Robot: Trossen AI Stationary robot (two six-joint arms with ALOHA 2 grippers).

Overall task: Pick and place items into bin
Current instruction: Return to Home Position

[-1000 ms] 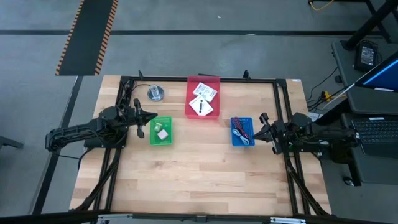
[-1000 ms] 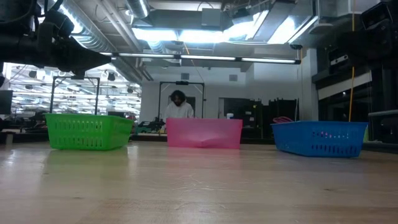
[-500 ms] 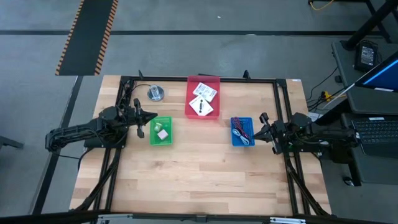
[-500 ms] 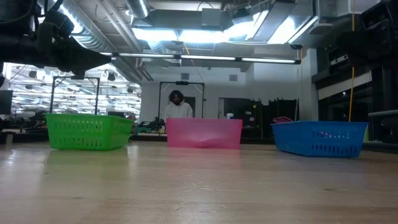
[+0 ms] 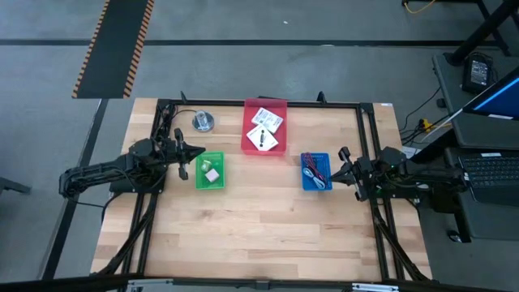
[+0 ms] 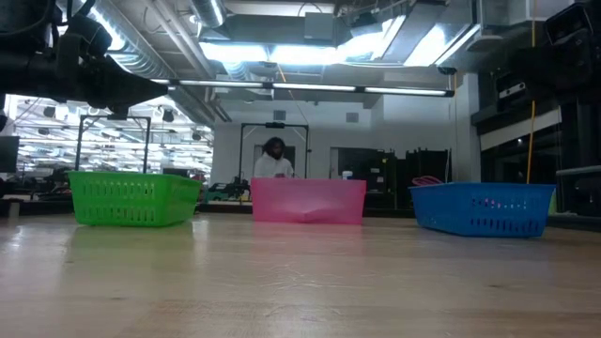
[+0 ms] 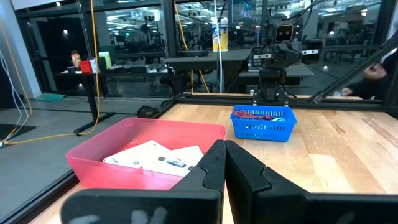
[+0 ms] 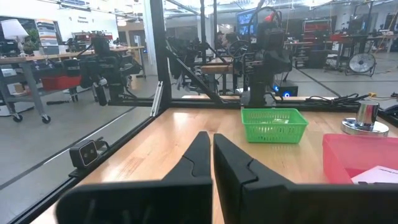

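1. The wooden tabletop (image 5: 259,235) takes up the lower middle of the high view, with a black frame round its edges.
2. There are two dark arms, one on each side. The left gripper (image 5: 200,154) hangs just beside the green basket's outer edge. The right gripper (image 5: 332,173) sits just beside the blue basket's outer edge. In both wrist views the fingers are pressed together and carry nothing.
3. There are three baskets. The red basket (image 5: 265,103) is the biggest and stands at the far middle, its long axis running from the far edge toward the near edge. The green basket (image 5: 199,175) is nearer on the left and the blue basket (image 5: 316,188) nearer on the right, both lined up the same way.
4. One round silver disc (image 5: 203,122) stands on the bare wood left of the red basket.
5. Two white printed cards lie flat in the red basket. One card (image 5: 268,119) is at the far end and the other card (image 5: 263,139) is nearer, both turned diagonally. Their dark print is too small to read.
6. A tangle of thin cables (image 5: 313,168), maroon and whitish, lies in the blue basket, running roughly along its length.
7. One small white block (image 5: 212,173) rests in the green basket.
8. In the low view, a person (image 6: 273,158) shows far behind the baskets.
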